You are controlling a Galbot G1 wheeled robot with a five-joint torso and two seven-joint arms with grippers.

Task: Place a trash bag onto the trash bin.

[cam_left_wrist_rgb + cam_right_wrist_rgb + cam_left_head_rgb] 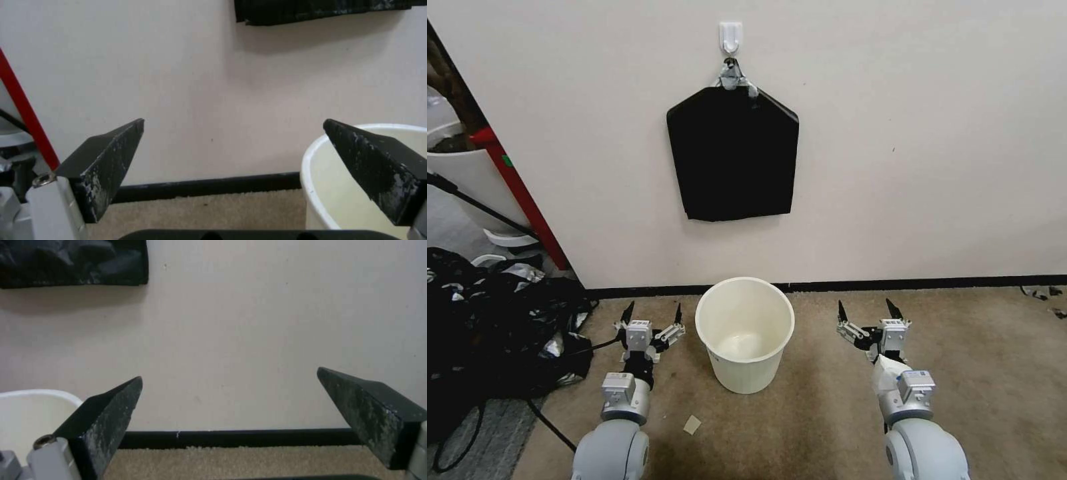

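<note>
The trash bin (745,333) stands upright on the tan carpet (974,373), at the centre of the head view, close to the black baseboard (934,283) of the cream wall (927,133). Its mouth is bare and its inside holds nothing.

The left gripper (652,313) hovers well above the carpet at the bin's 9 o'clock, just beside the bin wall without touching it. Its fingers are spread wide apart with nothing between them. In the left wrist view the bin rim (320,150) sits behind one dark fingertip.

The right gripper (866,309) hovers at the bin's 3 o'clock, a little farther from the bin than the left one. Its fingers are likewise spread wide and hold nothing.

At the bin's 12 o'clock, up on the wall, a flat black bundle (733,155) with a grey taped top hangs from a white hook (730,35).

A heap of black plastic (487,320) lies on the floor beyond the left gripper, at about 9 o'clock. A small scrap (692,425) lies on the carpet at the bin's 7 o'clock.
</note>
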